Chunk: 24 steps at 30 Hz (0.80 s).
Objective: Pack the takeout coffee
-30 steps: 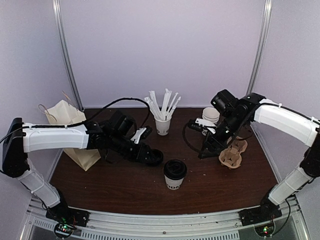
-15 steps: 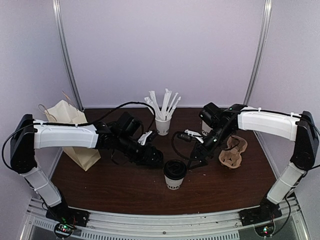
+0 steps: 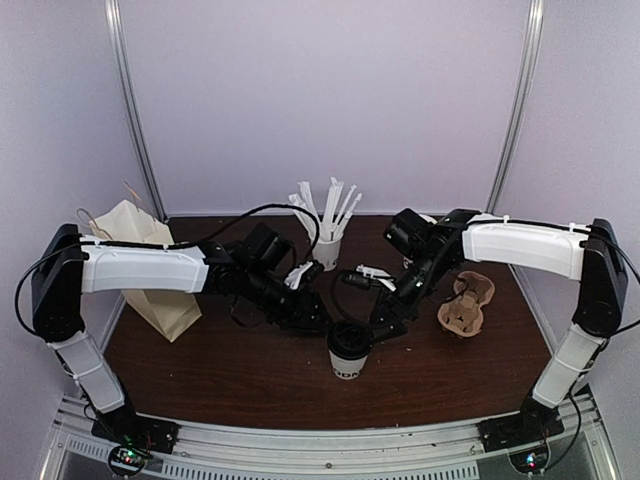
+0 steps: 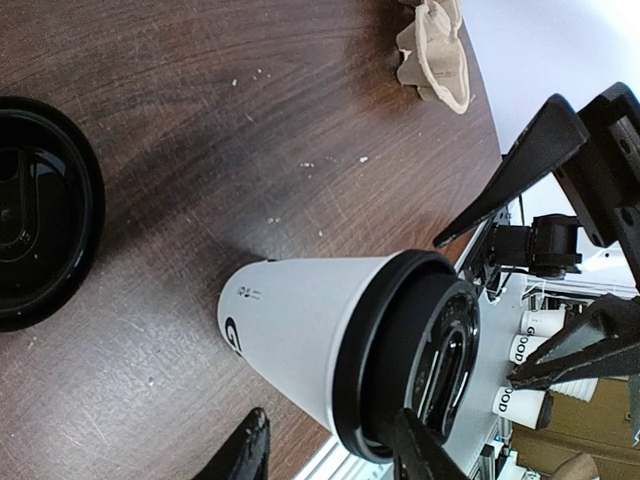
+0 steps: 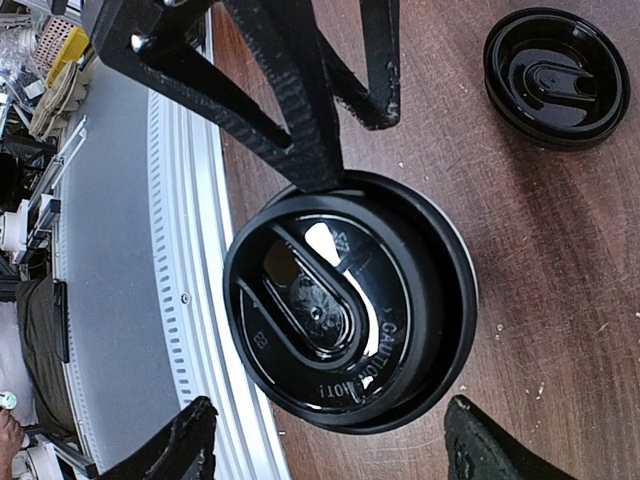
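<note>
Top external: one takeout coffee point(image 3: 350, 352) stands upright on the table point(image 3: 250, 390); two hands, left hand point(image 3: 318, 320) and right hand point(image 3: 384, 327), flank its lid, both spread open, gripping nothing; one loose black lid point(image 5: 555, 75); one cardboard carrier point(image 3: 467, 305).

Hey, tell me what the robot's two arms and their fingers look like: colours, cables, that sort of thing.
The left arm and right arm both have smooth white shells over their long links, with black joints and black wrist units. A loose black cable loops off each wrist. The fingers are matte black and tapered. Each base is black, with small green and red lights.
</note>
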### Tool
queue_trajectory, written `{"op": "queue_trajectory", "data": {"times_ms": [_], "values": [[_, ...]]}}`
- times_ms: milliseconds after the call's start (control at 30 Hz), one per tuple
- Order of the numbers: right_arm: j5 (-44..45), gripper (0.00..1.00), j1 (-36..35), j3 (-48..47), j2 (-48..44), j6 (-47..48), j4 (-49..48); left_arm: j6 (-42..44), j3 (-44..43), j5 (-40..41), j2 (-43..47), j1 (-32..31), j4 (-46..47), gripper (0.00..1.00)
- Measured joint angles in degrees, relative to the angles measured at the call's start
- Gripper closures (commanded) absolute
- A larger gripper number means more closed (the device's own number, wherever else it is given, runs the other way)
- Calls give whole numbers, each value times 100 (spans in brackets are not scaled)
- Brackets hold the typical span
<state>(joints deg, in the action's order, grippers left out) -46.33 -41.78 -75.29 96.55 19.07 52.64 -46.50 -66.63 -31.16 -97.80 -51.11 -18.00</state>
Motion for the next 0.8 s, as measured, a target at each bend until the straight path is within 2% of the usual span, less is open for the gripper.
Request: {"op": "queue_trajectory", "data": {"times_ms": [800], "values": [[24,28,-149,-420,557,-109,109,149,-57,107,-94,0,-361,62]]}}
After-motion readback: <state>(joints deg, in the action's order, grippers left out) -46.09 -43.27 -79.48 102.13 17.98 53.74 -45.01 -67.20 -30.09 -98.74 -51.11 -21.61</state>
